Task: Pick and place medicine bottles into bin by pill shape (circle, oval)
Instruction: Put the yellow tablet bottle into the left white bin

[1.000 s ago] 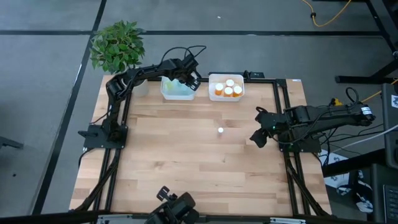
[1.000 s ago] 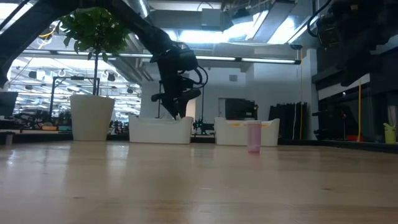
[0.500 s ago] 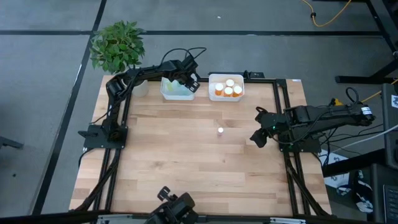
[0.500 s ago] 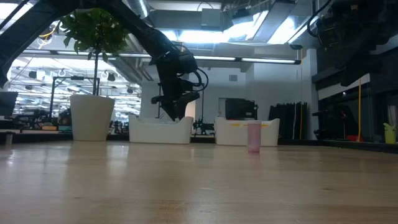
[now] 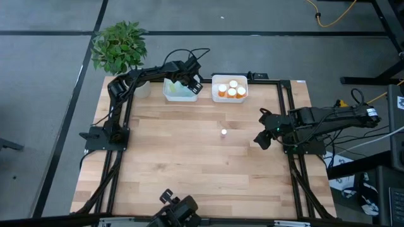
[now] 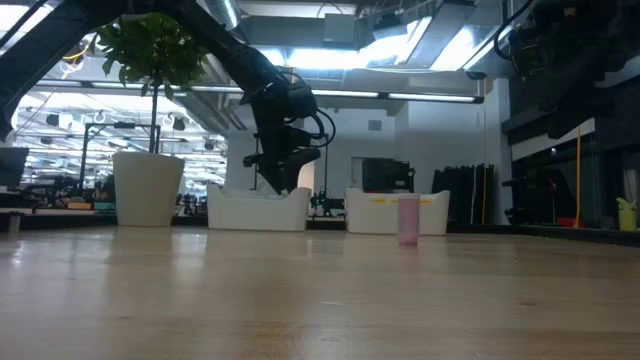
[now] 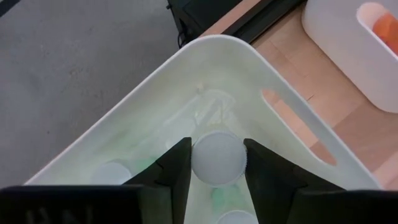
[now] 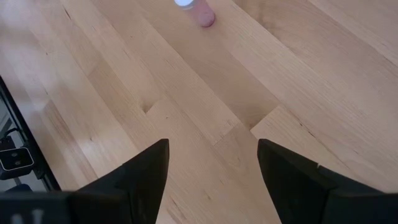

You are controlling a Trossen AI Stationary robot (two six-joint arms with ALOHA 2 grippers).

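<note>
A leafy green plant [image 5: 119,47] in a white pot [image 6: 148,188] stood at the far left corner of the wooden desk [image 5: 189,157]. Grey floor [image 5: 44,94] surrounded it, with a yellow cable [image 5: 334,16] lying beyond.

Pale wooden table [image 5: 189,157], two white bins [image 5: 180,89] at its far edge, one purplish bottle [image 5: 223,132] mid-table

overhead view straight down, low view level across table [image 6: 320,300], wrist views close, perhaps downward
</note>
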